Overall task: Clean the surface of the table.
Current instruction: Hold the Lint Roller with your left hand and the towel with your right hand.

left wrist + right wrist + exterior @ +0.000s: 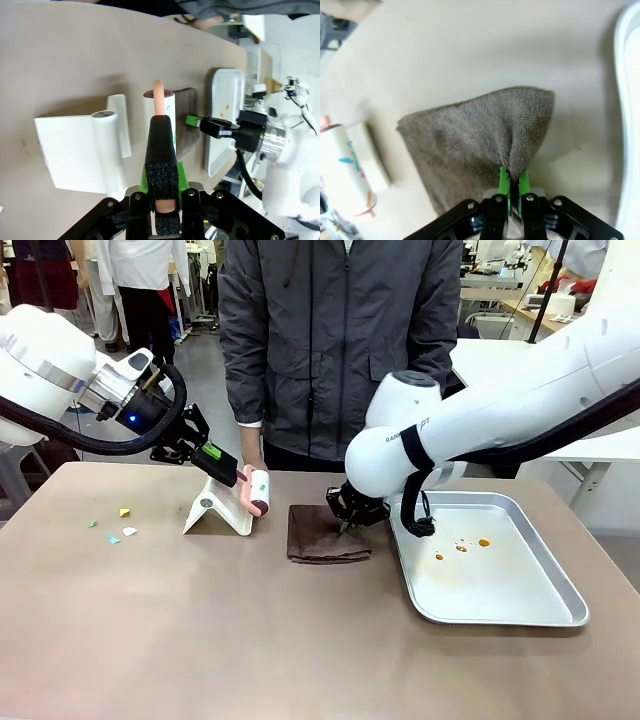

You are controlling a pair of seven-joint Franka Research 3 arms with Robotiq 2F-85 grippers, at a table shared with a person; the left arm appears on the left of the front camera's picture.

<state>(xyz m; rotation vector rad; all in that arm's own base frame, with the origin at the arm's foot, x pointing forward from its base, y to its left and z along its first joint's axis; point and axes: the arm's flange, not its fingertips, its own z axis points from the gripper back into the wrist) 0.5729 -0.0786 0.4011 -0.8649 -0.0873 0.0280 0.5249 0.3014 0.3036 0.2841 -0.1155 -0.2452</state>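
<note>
We have the right gripper [350,521] clenched on a raised fold of the brown cloth [325,542]. The cloth lies on the table [250,640], just left of the silver tray [500,621]. The left gripper [228,470] is clamped on the pink handle of the lint roller [259,490], farther left of the tray, by its white stand [215,512]. The coloured paper scraps [118,526] lie farthest left of the tray. We judge it best to lift the roller clear of the stand, then roll it flat and slowly over the scraps.
</note>
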